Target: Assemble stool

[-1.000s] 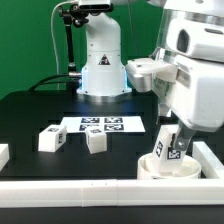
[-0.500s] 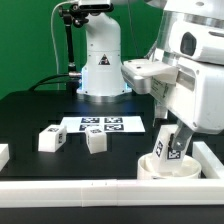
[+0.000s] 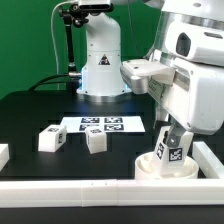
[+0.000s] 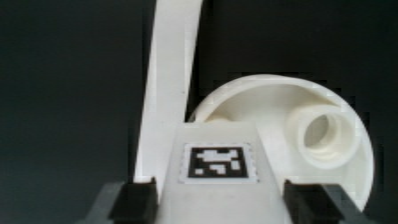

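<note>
**A:** Where is the stool now, pls?

**B:** The low round white plastic seat ring (image 3: pixel 150 170) lies at the table corner on the exterior view's right, just beside the long white front rail (image 3: pixel 70 188). One short blocky white plastic leg with a black-and-white square tag (image 3: pixel 173 152) stands in the seat ring and is a bit tilted. Its lower end is down inside the rim, in its socket.

**A:** And the gripper?

**B:** The robot's two-finger gripper (image 3: pixel 170 135) is pinching that leg. In the wrist view the dark fingers (image 4: pixel 125 203) sit against both flanks of the leg (image 4: pixel 217 165), with no gap visible.

**A:** What changed vs. a sec ago?

**B:** A moment before, the jaws are spread wide around the leg. Now they are pressed on it. The leg itself is at nearly the same place, maybe shifted a little.

**A:** Meaning for the task?

**B:** I think the grasp is now made, so the leg can be turned. The wrist view shows a round socket hole (image 4: pixel 329 130) in the seat ring (image 4: pixel 267 100), close to the leg. Probably another leg must go in there, and the tilt is just how this one sits in the seat. Only this leg is set in the seat yet, so it is early in the job, imo.

**A:** The other parts?

**B:** One loose leg (image 3: pixel 52 139) and a second loose leg (image 3: pixel 96 141) lie on the black table (image 3: pixel 30 115). They are near the marker board (image 3: pixel 100 125) and well apart from the seat ring.
</note>
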`<control>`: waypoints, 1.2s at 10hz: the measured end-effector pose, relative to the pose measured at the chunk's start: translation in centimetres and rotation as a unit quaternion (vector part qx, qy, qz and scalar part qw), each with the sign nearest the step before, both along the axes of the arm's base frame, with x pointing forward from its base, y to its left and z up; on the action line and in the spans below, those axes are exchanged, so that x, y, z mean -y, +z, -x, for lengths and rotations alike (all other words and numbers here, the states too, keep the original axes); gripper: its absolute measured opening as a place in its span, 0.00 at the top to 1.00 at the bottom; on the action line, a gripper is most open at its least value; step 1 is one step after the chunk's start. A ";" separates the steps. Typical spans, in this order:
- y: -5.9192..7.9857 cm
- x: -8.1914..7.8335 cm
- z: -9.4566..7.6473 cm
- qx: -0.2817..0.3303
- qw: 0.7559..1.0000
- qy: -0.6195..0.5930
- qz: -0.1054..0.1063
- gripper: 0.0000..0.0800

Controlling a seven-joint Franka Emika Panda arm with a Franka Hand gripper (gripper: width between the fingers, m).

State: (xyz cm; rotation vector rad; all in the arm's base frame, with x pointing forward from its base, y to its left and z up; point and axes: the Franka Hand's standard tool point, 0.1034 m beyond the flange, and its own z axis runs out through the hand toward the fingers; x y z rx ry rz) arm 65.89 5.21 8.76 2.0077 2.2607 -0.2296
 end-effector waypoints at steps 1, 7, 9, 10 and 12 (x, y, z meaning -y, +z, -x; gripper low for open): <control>0.0 0.3 0.3 -0.008 0.999 -0.042 0.005 0.58; -0.1 1.2 0.6 0.016 0.960 -0.278 0.013 0.58; -0.1 1.1 0.7 0.027 0.940 -0.340 0.017 0.58; -0.1 1.2 0.7 0.033 0.926 -0.374 0.020 0.58; -0.2 1.4 0.8 0.035 0.899 -0.437 0.012 0.58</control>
